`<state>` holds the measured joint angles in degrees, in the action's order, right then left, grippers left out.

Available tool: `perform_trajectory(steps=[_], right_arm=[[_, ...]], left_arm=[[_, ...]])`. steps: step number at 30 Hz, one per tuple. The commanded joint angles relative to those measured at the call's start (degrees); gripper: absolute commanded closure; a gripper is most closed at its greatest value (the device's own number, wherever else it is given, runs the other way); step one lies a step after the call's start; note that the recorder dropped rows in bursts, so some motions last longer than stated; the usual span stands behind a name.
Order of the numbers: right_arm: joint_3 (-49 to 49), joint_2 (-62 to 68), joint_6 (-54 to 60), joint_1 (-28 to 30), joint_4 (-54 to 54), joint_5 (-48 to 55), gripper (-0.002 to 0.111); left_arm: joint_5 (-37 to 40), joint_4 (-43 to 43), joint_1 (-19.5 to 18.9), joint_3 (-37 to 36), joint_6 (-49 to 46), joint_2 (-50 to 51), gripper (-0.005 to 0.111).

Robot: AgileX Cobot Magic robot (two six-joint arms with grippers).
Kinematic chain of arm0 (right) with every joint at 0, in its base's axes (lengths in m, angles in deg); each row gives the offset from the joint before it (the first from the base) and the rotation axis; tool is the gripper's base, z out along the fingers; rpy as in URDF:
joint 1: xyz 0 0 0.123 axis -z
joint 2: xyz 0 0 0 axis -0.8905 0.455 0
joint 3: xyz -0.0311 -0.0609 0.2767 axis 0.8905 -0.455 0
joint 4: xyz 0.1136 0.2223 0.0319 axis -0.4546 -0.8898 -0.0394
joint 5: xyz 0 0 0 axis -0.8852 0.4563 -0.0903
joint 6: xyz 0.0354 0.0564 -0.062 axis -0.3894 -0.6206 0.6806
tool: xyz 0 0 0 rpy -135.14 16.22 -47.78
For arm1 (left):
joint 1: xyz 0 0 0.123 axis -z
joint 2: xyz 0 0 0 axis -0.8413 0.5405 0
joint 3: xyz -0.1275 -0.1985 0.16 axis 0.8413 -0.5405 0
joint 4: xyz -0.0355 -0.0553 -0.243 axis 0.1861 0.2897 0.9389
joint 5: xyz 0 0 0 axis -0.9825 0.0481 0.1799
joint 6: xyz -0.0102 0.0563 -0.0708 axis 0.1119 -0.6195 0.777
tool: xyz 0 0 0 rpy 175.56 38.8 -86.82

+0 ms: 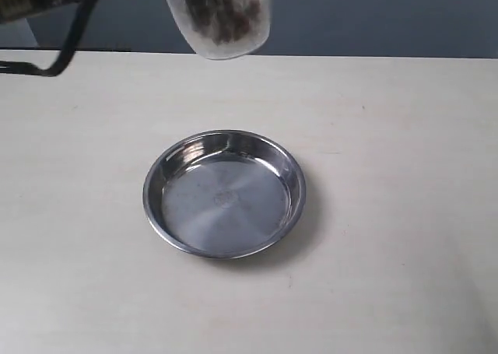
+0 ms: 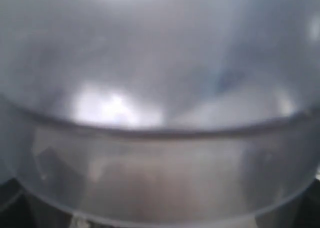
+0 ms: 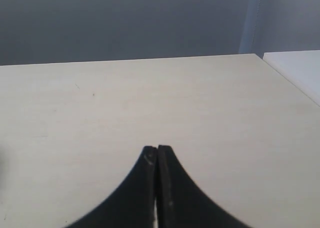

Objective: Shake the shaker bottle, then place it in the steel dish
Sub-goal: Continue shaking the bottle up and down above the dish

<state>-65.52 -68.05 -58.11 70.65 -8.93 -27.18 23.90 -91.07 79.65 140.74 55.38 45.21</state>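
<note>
The shaker bottle [image 1: 222, 15] hangs in the air above the table's far edge, behind the steel dish, with brown beads showing through its frosted wall. Its upper part is cut off by the top of the exterior view. In the left wrist view the shaker bottle [image 2: 160, 112] fills nearly the whole picture as a blur, and my left gripper is shut on it, its dark fingers showing in the bottom corners. The steel dish [image 1: 226, 206] sits on the table with nothing in it. My right gripper [image 3: 157, 150] is shut on nothing over bare tabletop and is outside the exterior view.
A black cable loop [image 1: 74, 35] of the left arm hangs over the table's far left. The beige table [image 1: 405, 214] ends at a dark wall behind. In the right wrist view a white surface [image 3: 300, 72] adjoins the table's corner.
</note>
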Motion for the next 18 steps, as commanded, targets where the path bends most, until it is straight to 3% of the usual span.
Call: perform_trajectory(steps=[1, 3, 6, 8, 11, 13, 15, 18], right_arm=[[-0.07, -0.27, 0.11, 0.20, -0.01, -0.70, 0.109], [-0.07, -0.27, 0.11, 0.20, -0.01, -0.70, 0.109], [-0.07, -0.27, 0.11, 0.20, -0.01, -0.70, 0.109], [-0.07, -0.27, 0.11, 0.20, -0.01, -0.70, 0.109], [-0.07, -0.27, 0.11, 0.20, -0.01, -0.70, 0.109], [-0.07, -0.27, 0.11, 0.20, -0.01, -0.70, 0.109], [-0.07, -0.27, 0.11, 0.20, -0.01, -0.70, 0.109], [-0.07, -0.27, 0.11, 0.20, -0.01, -0.70, 0.109]], left_arm=[[6.67, -15.70, 4.34, -9.46, 13.76, 6.51, 0.106], [-0.01, -11.79, 4.49, -9.59, 13.24, 6.33, 0.106], [-4.76, -8.73, 4.49, -2.05, 4.17, 0.98, 0.106], [1.39, -9.63, 5.05, 0.36, 1.76, -1.17, 0.106], [14.93, -9.79, 6.63, -5.66, -0.41, 4.43, 0.106], [18.15, -5.30, 6.29, -8.74, -0.50, 9.54, 0.106], [13.87, -4.09, 5.68, -9.57, -1.04, 10.34, 0.106], [0.11, -1.46, 5.55, -6.23, -6.43, 6.95, 0.106]])
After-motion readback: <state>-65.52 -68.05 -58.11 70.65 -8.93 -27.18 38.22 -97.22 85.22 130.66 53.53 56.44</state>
